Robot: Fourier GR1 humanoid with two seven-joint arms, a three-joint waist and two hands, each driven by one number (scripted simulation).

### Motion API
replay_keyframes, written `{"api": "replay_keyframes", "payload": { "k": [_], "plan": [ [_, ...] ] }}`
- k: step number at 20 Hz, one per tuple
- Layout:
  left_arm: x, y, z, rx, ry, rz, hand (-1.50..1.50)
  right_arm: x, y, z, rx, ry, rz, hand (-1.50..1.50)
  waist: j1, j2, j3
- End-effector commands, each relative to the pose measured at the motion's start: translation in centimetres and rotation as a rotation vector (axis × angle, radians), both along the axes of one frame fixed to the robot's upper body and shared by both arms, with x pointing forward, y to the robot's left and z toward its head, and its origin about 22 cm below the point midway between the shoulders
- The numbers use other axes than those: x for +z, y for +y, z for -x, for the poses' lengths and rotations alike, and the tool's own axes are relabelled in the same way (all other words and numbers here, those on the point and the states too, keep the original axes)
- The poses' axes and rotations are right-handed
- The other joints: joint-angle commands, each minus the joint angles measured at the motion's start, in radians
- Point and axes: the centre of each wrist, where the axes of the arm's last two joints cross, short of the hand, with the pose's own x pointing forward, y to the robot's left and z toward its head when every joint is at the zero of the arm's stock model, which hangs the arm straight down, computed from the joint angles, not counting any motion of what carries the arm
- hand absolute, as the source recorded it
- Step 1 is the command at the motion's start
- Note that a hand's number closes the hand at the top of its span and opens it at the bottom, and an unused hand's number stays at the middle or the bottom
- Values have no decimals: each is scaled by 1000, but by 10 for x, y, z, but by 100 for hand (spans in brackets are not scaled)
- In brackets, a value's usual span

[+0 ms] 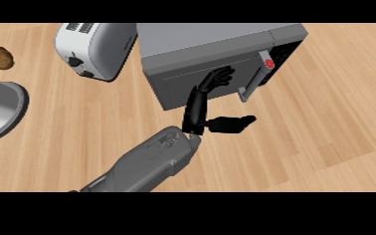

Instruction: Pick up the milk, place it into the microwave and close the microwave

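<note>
Head view. One grey forearm [150, 162] enters from the lower edge, left of centre, and runs up and to the right. Which arm it is cannot be told with certainty from this view alone; by its entry point it reads as the left.

Left hand [200, 107]: black, stretched out long toward the microwave [213, 55]. Fingers [219, 77] are straight and slightly spread, tips lying flat against the grey door face [183, 82]. Thumb [234, 124] juts out sideways to the right, apart from the door. Nothing is held; the hand is spread wide, only touching the door.

Microwave: grey box, tilted in view, door appears closed against the body. A pale vertical handle [252, 82] sits just right of the fingertips; a red round mark shows on its upper end.

Milk: not seen anywhere on the table [308, 129]; whether it sits inside the microwave cannot be told.

Right hand: does not show.

Around: a white toaster [95, 50] stands just left of the microwave, nearly touching its corner. A grey rounded rim [11, 104], perhaps a sink or bowl, cuts in at the left edge. A small brown object [5, 58] lies at the far left edge, unidentified.
</note>
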Motion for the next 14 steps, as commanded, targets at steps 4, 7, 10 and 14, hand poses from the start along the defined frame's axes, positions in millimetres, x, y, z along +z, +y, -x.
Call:
{"api": "replay_keyframes", "payload": {
  "k": [4,7,10,14],
  "plan": [
    [22,-1,-22,100,-17,60,-150,27,-8,-8,-62,-87,98,150,-6,22,1],
    [20,1,-22,116,-3,70,-150,32,-8,-12,-70,-96,110,150,4,28,0],
    [24,-1,-26,119,-14,75,-150,34,-7,-14,-76,-95,118,150,8,27,2],
    [24,-3,-25,108,-15,82,-150,41,-9,-21,-87,-117,116,150,8,35,2]
  ]
}}
